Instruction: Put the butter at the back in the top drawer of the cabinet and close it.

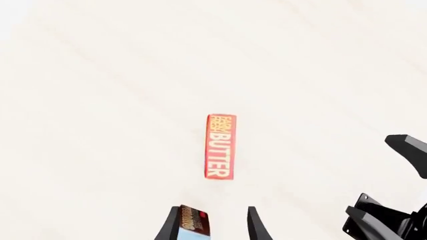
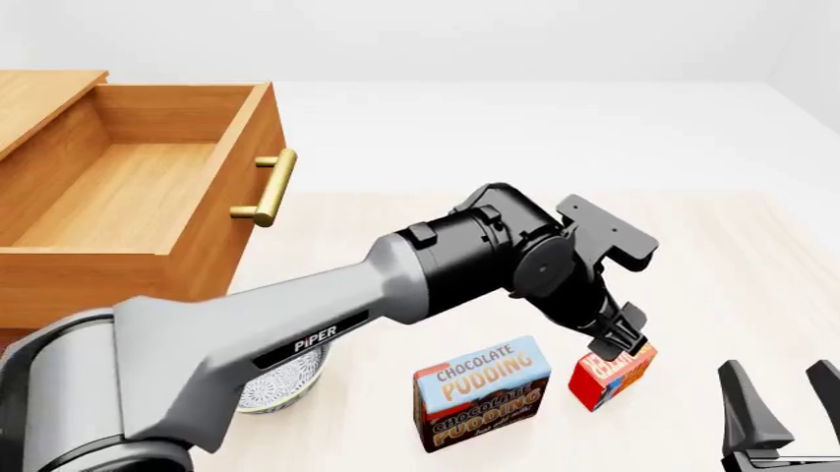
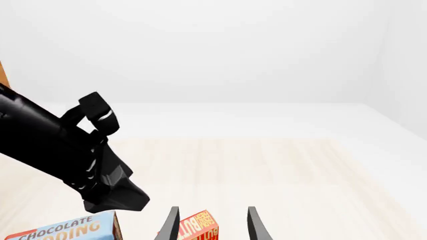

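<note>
Butter (image 1: 220,146) lies on the pale counter (image 1: 100,100) in the left wrist view, its narrow red lettered face toward the camera, out beyond the fingertips. The left pincer (image 1: 213,211) is spread wide with nothing between its fingers, though a corner of the pudding box (image 1: 193,222) shows just inside one finger. Part of the right pincer (image 1: 393,200) shows dark at the edge.

From the front, the butter (image 2: 612,378) stands on the counter (image 2: 735,295) just right of the Chocolate Pudding box (image 2: 481,391). The left pincer (image 2: 625,344) points down right above it; I cannot tell whether it touches. The top drawer (image 2: 132,187) of the cabinet (image 2: 39,93) is pulled out at the far left, its brass handle (image 2: 270,187) facing right. A patterned bowl (image 2: 282,382) peeks from under the left arm. The right pincer (image 2: 785,403) sits low at the near right, fingers apart and holding nothing.

In the right wrist view, the right pincer (image 3: 213,211) is likewise spread open, with the butter (image 3: 199,227) seen between its fingers farther on and the pudding box (image 3: 67,230) beside it. The left pincer (image 3: 110,192) hangs above them.
</note>
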Motion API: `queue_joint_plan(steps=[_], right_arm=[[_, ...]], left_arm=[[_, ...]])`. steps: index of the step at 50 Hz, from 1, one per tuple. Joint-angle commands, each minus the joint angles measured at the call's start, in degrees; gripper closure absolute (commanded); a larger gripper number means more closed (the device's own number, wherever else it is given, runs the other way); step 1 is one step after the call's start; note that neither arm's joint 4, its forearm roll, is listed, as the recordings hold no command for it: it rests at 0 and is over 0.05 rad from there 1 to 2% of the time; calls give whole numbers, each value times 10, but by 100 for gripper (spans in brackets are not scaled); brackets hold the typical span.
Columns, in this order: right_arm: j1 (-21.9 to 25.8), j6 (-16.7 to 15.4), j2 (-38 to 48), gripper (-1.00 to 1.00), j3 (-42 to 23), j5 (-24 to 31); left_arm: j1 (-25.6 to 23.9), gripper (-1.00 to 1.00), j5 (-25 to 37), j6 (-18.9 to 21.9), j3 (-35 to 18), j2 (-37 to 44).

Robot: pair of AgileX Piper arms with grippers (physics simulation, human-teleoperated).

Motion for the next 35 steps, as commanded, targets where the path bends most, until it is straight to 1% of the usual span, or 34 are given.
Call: queue_joint_plan(steps=[1,13,28,35], right_arm=[[0,0,0,-100,0,0],[0,0,0,-100,0,0],[0,0,0,-100,0,0],[0,0,0,-100,0,0]], left_arm=[[-1,-100,10,3,-21,16],[-2,-100,15,3,-35,29],[-9,-100,33,4,-76,56],[-7,-100,37,8,-84,60]])
